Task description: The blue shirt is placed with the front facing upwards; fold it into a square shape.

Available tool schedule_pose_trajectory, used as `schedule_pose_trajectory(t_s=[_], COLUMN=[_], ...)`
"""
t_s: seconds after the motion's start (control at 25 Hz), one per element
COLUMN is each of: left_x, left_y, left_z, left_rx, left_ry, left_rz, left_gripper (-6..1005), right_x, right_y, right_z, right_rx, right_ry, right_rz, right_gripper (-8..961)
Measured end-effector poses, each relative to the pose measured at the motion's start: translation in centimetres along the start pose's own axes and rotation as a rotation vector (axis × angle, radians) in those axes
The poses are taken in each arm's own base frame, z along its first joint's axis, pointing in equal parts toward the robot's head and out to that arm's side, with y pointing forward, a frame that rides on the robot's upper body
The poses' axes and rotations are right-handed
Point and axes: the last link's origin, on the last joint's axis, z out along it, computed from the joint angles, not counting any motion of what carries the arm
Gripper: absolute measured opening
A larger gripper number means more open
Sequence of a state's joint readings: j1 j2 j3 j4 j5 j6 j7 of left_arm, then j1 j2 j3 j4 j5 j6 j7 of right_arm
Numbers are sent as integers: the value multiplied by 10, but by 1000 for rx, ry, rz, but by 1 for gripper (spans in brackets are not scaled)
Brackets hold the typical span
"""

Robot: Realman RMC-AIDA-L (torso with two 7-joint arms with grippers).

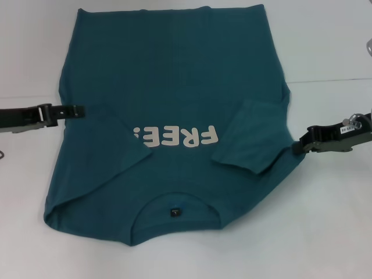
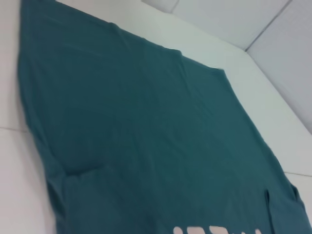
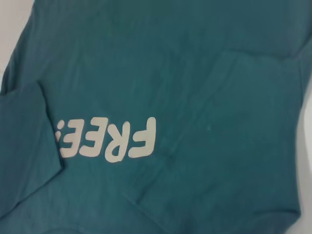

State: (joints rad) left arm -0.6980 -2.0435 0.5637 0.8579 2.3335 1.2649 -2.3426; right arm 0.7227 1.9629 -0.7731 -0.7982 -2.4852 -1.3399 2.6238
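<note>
The blue shirt (image 1: 168, 87) lies flat on the white table (image 1: 325, 221), front up, collar towards the robot, both sleeves folded in over the chest beside the white lettering (image 1: 174, 137). Left gripper (image 1: 78, 110) sits at the shirt's left edge, right gripper (image 1: 299, 145) at its right edge; can't tell how either's jaws stand
</note>
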Motion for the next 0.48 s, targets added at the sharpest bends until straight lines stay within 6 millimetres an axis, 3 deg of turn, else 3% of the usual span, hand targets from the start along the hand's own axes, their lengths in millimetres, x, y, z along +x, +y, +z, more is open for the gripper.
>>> schedule_pose_trajectory(t_s=[0.48], left_x=[-11], left_y=[-17], left_z=[-22], left_rx=[111], left_ry=[-134], left_rz=[-76], left_gripper=[891], right_x=[-2], right_y=[4], right_z=[3], right_rx=[-6], right_ry=[-10], right_rz=[-44], right_gripper=[54])
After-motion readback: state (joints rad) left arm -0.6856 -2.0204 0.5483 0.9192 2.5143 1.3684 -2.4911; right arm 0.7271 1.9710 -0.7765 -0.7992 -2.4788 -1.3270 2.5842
